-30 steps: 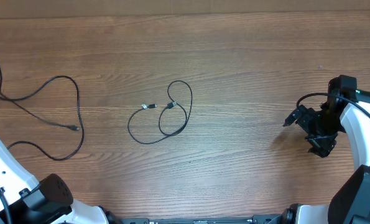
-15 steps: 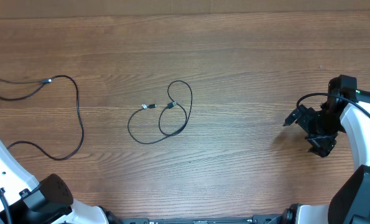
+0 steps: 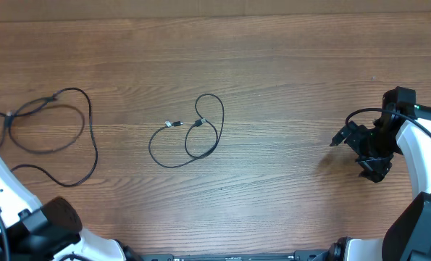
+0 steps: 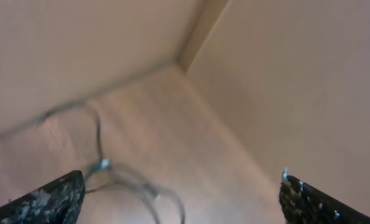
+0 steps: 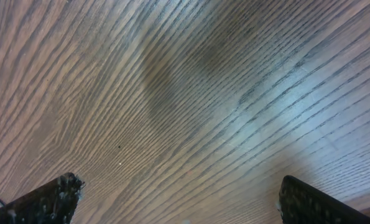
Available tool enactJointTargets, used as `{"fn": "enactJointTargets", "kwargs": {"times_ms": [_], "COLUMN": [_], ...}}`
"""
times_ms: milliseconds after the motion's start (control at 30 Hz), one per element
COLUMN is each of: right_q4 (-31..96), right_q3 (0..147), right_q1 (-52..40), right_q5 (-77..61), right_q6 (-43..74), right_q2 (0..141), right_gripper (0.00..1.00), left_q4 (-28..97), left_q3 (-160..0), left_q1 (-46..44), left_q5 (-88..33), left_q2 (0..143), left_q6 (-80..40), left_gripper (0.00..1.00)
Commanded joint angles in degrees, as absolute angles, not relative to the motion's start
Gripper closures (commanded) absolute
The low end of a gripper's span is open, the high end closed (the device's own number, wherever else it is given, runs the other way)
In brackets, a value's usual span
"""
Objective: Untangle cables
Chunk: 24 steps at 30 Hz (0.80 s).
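Note:
A long black cable (image 3: 56, 130) lies in loose loops at the table's left side. A short black cable (image 3: 190, 138) with small plugs sits coiled near the middle, apart from the long one. In the left wrist view my left gripper (image 4: 181, 199) is open, its fingers (image 4: 48, 199) spread wide, and a blurred stretch of the long cable (image 4: 101, 165) lies below them, not held. The left gripper is out of the overhead view. My right gripper (image 3: 356, 156) hovers at the right side, far from both cables. It is open (image 5: 178, 202) over bare wood.
The left arm's white link (image 3: 5, 196) and black joint (image 3: 56, 221) fill the near left corner. The right arm (image 3: 418, 145) stands along the right edge. A wall or board (image 4: 284, 81) rises beyond the table in the left wrist view.
The long cable's left part has shifted: its free end swung up and left, and it now lies as a closed loop. My left gripper has opened. The short cable and right arm are unchanged.

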<state>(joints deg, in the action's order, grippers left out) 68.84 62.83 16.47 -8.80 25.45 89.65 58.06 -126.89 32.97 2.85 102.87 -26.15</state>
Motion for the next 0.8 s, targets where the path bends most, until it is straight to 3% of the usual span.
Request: {"fn": "enactJointTargets", "kwargs": {"times_ms": [0,467,767], "right_q4": [68.75,68.69,68.73], "right_q3": [62.28,62.24,62.24], "right_q1": [16.58,16.58,16.58], "right_q5": [-9.10,-9.10,-9.10], "right_q6": [25.21,25.21,25.19], "right_q2": [89.82,89.82,89.82], "right_gripper": [0.00,0.00,0.00], "left_q4": [61.23,72.73,74.74], "left_q3": [-127.22,-127.22,-127.11], "left_q1": [32.97,29.34,15.59], "left_q5": [3.55,-5.17,-13.61], "left_q2": [104.62,104.99,105.19], "left_q6": [-25.28,-25.12,-5.61], "left_gripper": [0.00,0.00,0.01]}}
